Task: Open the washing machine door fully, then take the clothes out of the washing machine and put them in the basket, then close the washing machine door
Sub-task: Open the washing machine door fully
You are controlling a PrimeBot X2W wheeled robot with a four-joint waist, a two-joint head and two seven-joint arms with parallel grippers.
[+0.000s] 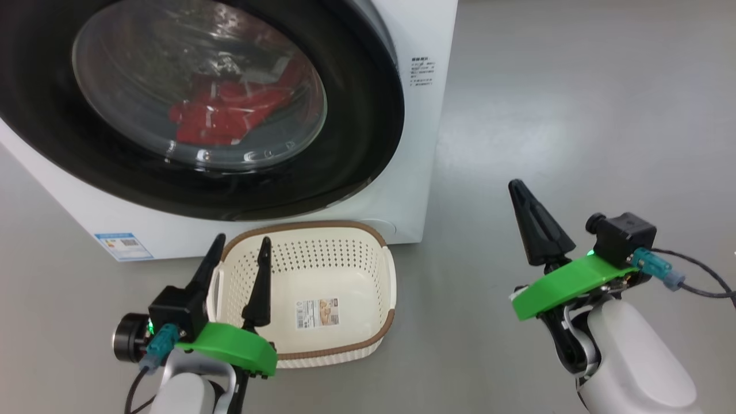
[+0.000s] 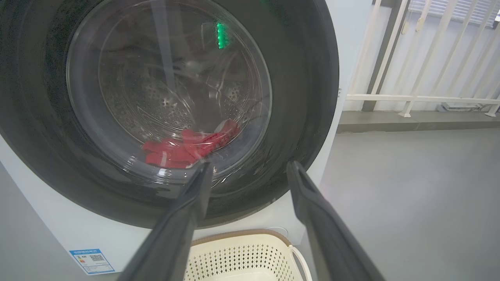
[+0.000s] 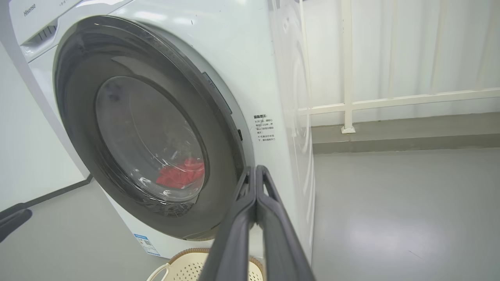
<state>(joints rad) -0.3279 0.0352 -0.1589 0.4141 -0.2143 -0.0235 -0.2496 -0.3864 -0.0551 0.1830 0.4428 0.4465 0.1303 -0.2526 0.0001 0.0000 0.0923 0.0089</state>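
Note:
The washing machine (image 1: 414, 115) is a white box at the upper left. The washing machine door (image 1: 356, 115), with its black rim and glass bowl, lies flat against the front. Red clothes (image 1: 224, 115) lie behind the glass in the drum. The cream basket (image 1: 322, 253) stands on the floor right in front of the washer, with nothing in it. My left gripper (image 1: 242, 241) is open, held over the basket's left side with its fingers pointing at the door. My right gripper (image 1: 517, 187) is shut on nothing, out over the floor to the right of the washer. The right wrist view shows the door (image 3: 148, 132) and clothes (image 3: 181, 175) beyond the right gripper (image 3: 256, 169).
Grey floor (image 1: 575, 115) stretches to the right of the washer. A white railing (image 2: 410, 97) runs along the wall behind it. A blue label (image 1: 123, 246) sits low on the washer front. A cable (image 1: 701, 282) trails from my right wrist.

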